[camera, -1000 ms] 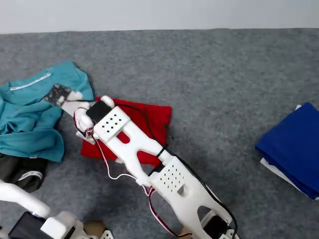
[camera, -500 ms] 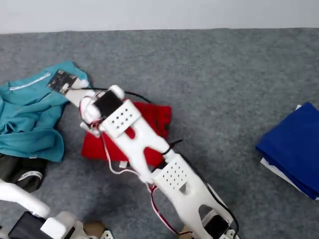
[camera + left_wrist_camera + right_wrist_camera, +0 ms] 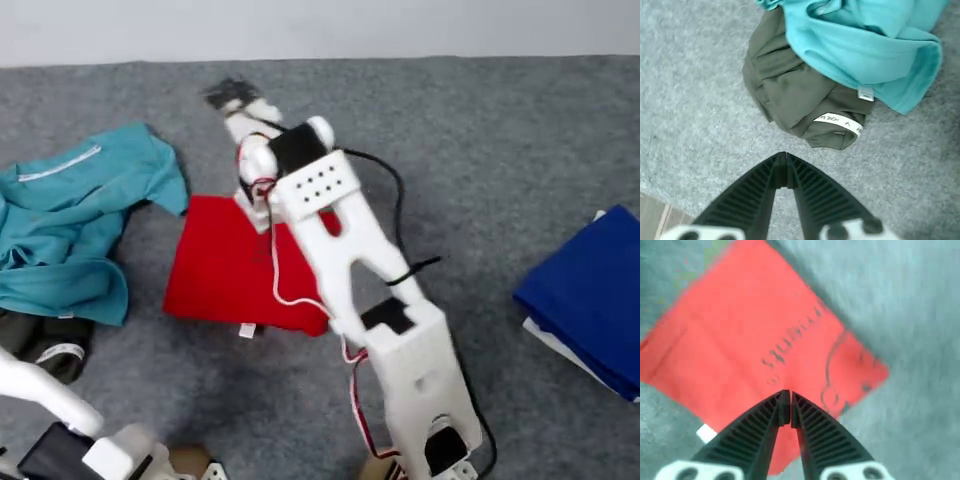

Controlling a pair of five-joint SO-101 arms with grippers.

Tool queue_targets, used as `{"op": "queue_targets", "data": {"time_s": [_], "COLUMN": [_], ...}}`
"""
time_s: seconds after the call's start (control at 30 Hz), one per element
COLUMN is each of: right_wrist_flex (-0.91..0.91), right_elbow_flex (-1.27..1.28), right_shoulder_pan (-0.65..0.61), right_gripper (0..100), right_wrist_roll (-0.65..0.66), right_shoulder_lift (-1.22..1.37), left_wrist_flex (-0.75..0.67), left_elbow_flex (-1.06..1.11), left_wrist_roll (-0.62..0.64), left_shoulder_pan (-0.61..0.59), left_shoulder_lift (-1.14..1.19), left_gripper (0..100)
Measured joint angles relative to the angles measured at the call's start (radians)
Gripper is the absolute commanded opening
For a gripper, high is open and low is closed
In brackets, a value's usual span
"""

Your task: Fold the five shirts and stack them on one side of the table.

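— Five shirts on the grey bench (image 3: 480, 150). Where are they?
— The red shirt (image 3: 225, 270) lies folded flat mid-bench. The teal shirt (image 3: 70, 230) is crumpled at the high view's left, overlapping the olive shirt (image 3: 795, 95). The blue shirt (image 3: 590, 290) sits folded on a white one at the right edge.
— And the fingers?
— The right gripper (image 3: 785, 400), above the red shirt, has them pressed together, empty. The left gripper (image 3: 786, 162), near the olive shirt, likewise.

light: bright, even, diffuse | shadows: soft, faint, beside crumpled teal cotton shirt (image 3: 70, 235), left of high view | dark olive shirt (image 3: 790, 95): folds dim
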Motion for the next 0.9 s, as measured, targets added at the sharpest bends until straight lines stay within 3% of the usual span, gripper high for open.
{"op": "queue_targets", "data": {"time_s": [0.27, 0.47, 0.53, 0.9], "right_wrist_flex": [0.0, 0.0, 0.0, -0.12], "right_elbow_flex": [0.169, 0.176, 0.176, 0.176], "right_shoulder_pan": [0.025, 0.028, 0.028, 0.028], "right_gripper": [3.2, 32.5, 36.9, 34.0], "right_wrist_roll": [-0.334, -0.509, -0.555, -0.603], "right_shoulder_lift": [-0.015, -0.006, 0.021, 0.153], "left_wrist_flex": [0.0, -0.021, -0.025, -0.058], "left_elbow_flex": [0.025, 0.109, 0.109, 0.109], "left_wrist_roll": [0.0, 0.0, 0.0, 0.0], "left_shoulder_pan": [0.081, 0.109, 0.109, 0.109], "left_shoulder_lift": [0.0, 0.0, 0.0, 0.0], "left_gripper": [0, 0, 0, 0]}}
